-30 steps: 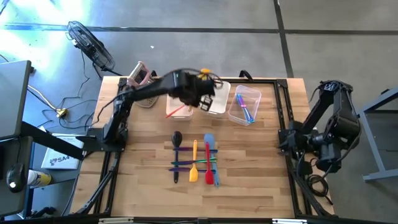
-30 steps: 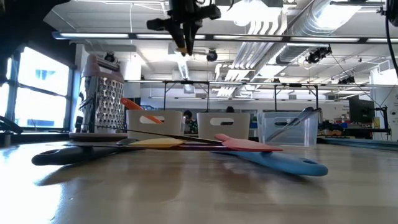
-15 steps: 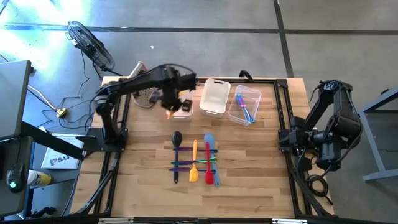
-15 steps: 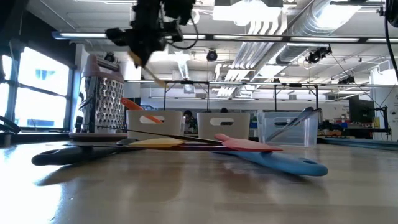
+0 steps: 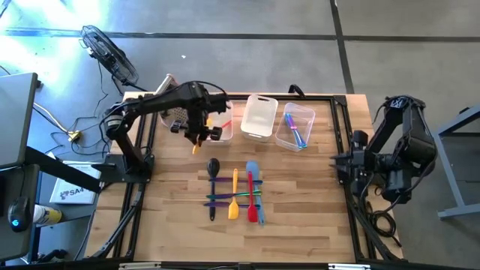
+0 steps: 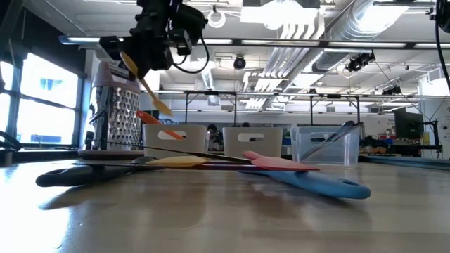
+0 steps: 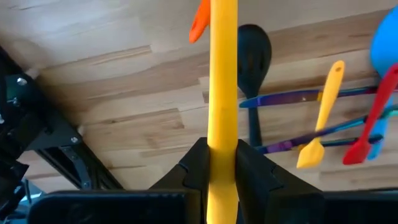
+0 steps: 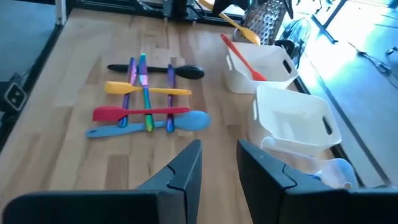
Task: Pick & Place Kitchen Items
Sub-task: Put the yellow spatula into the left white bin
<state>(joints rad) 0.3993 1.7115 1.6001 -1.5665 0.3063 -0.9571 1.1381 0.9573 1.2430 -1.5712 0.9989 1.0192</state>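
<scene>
My left gripper [image 5: 196, 132] hangs above the table's far left part, next to the left white bin [image 5: 220, 130], shut on a yellow utensil [image 6: 150, 86]. An orange utensil [image 8: 244, 63] leans in that bin. On the table's middle lies a heap of utensils: a black spoon [image 5: 214, 166], a yellow spatula [image 5: 234, 196], a red spatula [image 5: 251, 199], a blue one [image 5: 253, 172], with purple and green ones crossing them. My right gripper [image 8: 219, 167] waits open at the table's right edge, nothing between its fingers. My left gripper pinches the yellow utensil's slim handle [image 7: 222, 134] between its two fingers. The fingers [image 7: 194, 165] point steeply down. The utensil is lifted clear of the table and slants in the low view, its lower end [image 6: 165, 109] above the left bin.
A metal box grater [image 6: 118, 112] stands at the far left behind my left arm. The middle bin [image 5: 259, 117] and the right bin [image 5: 294, 126], which holds blue and pink utensils, stand along the far edge. Bare wood lies near the front edge.
My left gripper has carried the yellow utensil from above the middle bin toward the table's left edge, past the left bin, and down, tipping to point more steeply downward. The utensil has stayed in the hold and now slants. My right wrist has turned a little in place.
</scene>
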